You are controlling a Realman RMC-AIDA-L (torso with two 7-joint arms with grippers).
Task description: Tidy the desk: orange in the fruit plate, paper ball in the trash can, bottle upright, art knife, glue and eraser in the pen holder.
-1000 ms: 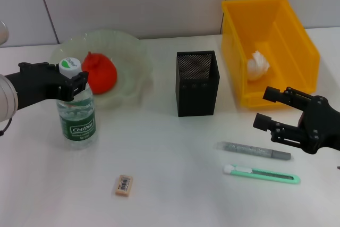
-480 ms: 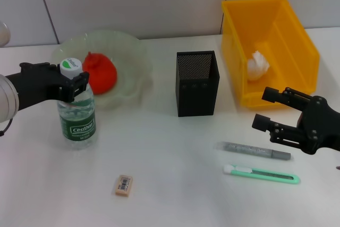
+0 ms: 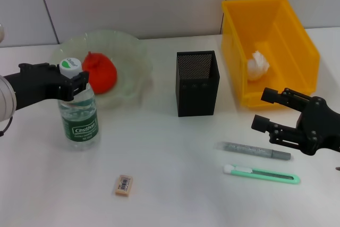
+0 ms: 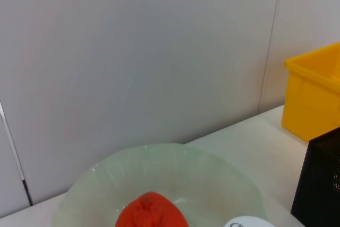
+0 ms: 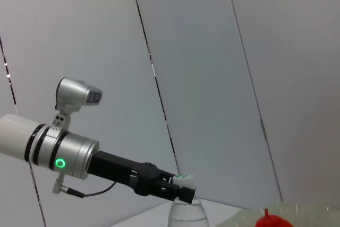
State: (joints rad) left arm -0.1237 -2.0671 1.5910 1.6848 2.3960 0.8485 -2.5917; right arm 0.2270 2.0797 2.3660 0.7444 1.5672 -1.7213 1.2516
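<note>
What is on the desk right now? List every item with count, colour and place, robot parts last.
Orange: 1, orange-red, in the fruit plate.
Fruit plate: 1, pale green, back left.
Bottle: 1, clear with green label, upright before the plate.
Pen holder: 1, black mesh, centre.
Trash can: 1, yellow, back right.
Paper ball: 1, white, inside the trash can.
Glue: 1, grey, front right.
Art knife: 1, green, just in front of the glue.
Eraser: 1, tan, front left.
Left gripper: at the bottle's cap.
Right gripper: open, above the glue.

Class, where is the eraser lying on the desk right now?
In the head view, the eraser lies flat near the front edge on the robot's left, in front of the upright bottle and apart from it.
</note>
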